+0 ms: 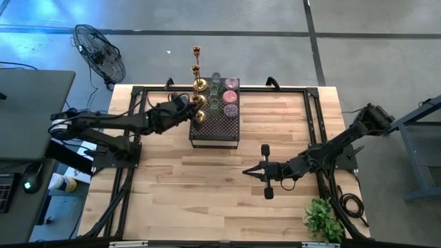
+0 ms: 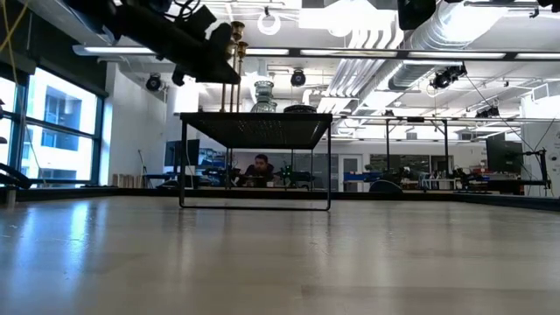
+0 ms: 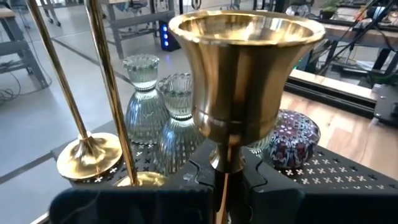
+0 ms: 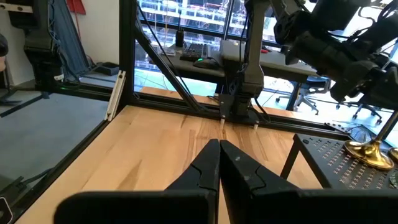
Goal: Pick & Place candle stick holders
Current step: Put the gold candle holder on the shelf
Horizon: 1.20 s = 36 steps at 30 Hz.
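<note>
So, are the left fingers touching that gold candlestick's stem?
Touching. The left wrist view shows the left gripper shut on the gold candlestick, its thin stem pinched between the dark fingers with no gap either side.

The left arm (image 1: pixel 117 122) reaches in from the table's left edge, stretched nearly level toward the far middle of the table, wrist raised well above the tabletop. The left gripper (image 3: pixel 225 180) has its fingers clamped on the stem of a gold candlestick (image 3: pixel 242 74), held upright. The right arm (image 1: pixel 344 145) comes in from the right edge, bent and angled down toward the table's centre. The right gripper (image 4: pixel 219 163) sits high above the wood, its two fingers pressed together with nothing between them, pointing toward the left arm's base
</note>
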Motion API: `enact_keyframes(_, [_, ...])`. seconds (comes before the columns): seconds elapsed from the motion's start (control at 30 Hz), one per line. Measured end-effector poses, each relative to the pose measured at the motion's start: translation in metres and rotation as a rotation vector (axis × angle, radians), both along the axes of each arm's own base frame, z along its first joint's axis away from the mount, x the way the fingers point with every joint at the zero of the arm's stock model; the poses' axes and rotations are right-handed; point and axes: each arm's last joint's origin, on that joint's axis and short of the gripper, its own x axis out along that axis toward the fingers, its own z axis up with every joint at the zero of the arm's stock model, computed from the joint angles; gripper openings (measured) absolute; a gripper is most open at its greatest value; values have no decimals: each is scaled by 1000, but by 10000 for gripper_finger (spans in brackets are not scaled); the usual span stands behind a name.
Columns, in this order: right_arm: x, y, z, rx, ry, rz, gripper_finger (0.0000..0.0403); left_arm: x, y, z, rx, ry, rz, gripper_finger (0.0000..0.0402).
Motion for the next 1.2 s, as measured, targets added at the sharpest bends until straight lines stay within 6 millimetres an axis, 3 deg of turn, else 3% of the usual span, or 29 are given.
enact_keyframes(0.97, [0, 0, 0, 0, 1, 1, 1, 0, 2, 3, 38, -11, 56, 6])
enact_keyframes(1.2, [0, 0, 0, 0, 1, 1, 1, 0, 2, 3, 39, -10, 55, 34])
